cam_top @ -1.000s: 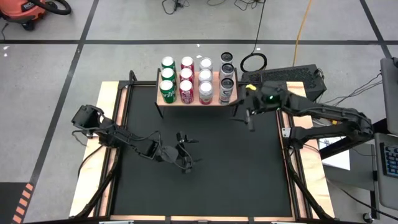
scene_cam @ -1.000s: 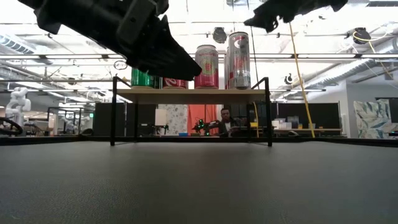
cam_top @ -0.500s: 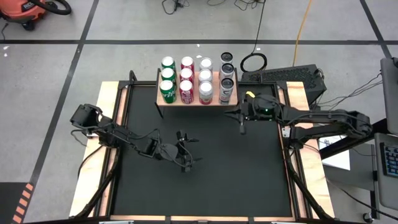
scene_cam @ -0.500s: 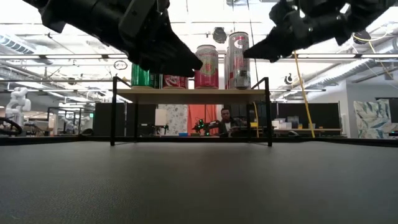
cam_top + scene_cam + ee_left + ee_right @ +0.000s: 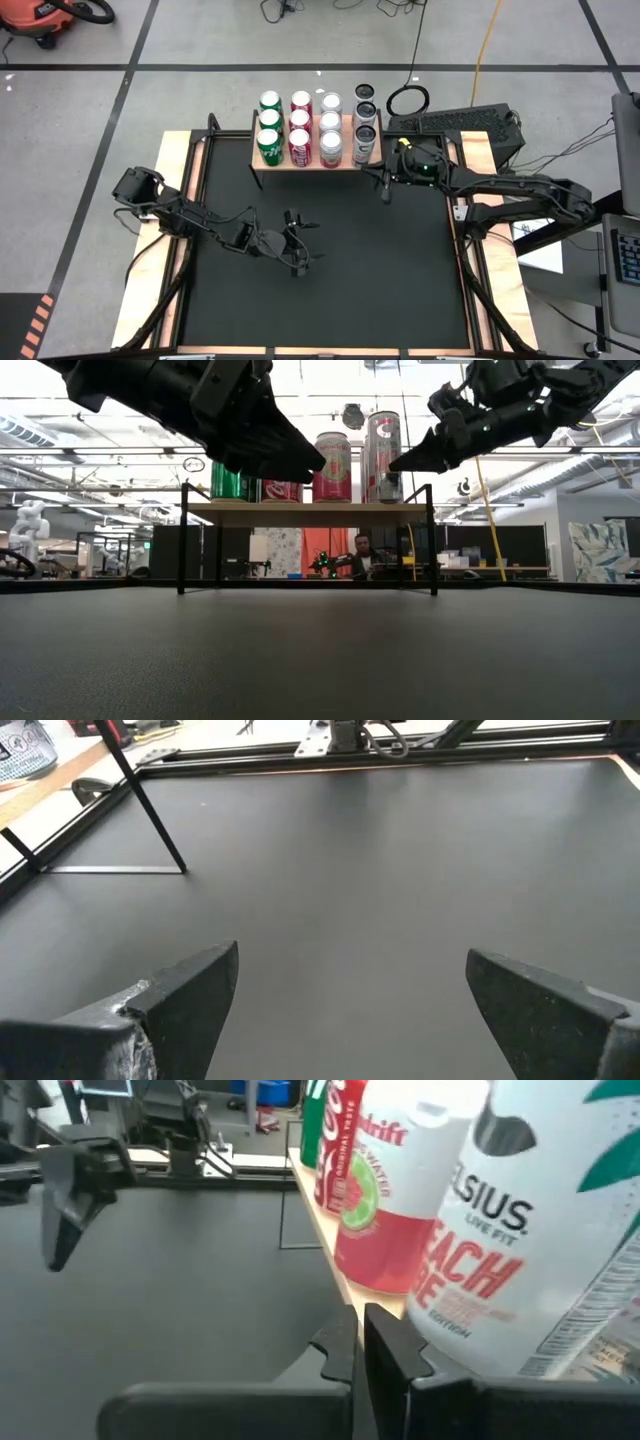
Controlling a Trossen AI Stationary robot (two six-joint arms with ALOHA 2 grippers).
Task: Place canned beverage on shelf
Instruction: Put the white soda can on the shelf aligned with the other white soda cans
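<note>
The shelf point(image 5: 316, 165), a light wood top on thin black legs, stands at the mat's far edge. Several upright cans rest on it: green point(image 5: 268, 143), red point(image 5: 299, 146), white and pink point(image 5: 330, 148) and a tall silver one point(image 5: 364, 140). My right gripper point(image 5: 384, 193) is shut with nothing in it and hangs just off the shelf's near right corner, close to a white can point(image 5: 530, 1230) and a pink one point(image 5: 385, 1190). My left gripper point(image 5: 299, 244) hangs open over the middle of the mat, holding nothing.
The black mat point(image 5: 330, 280) lies bare between the two arms, inside a wooden table frame point(image 5: 172, 170). A keyboard point(image 5: 455, 122) and cables lie beyond the right far corner. In the low view, the room and a seated person point(image 5: 362, 550) show under the shelf.
My right gripper has come down from high above the mat and drawn a little toward the shelf's right end. It has tipped toward level and its fingers have shut on nothing. The cans and the shelf have stayed put.
</note>
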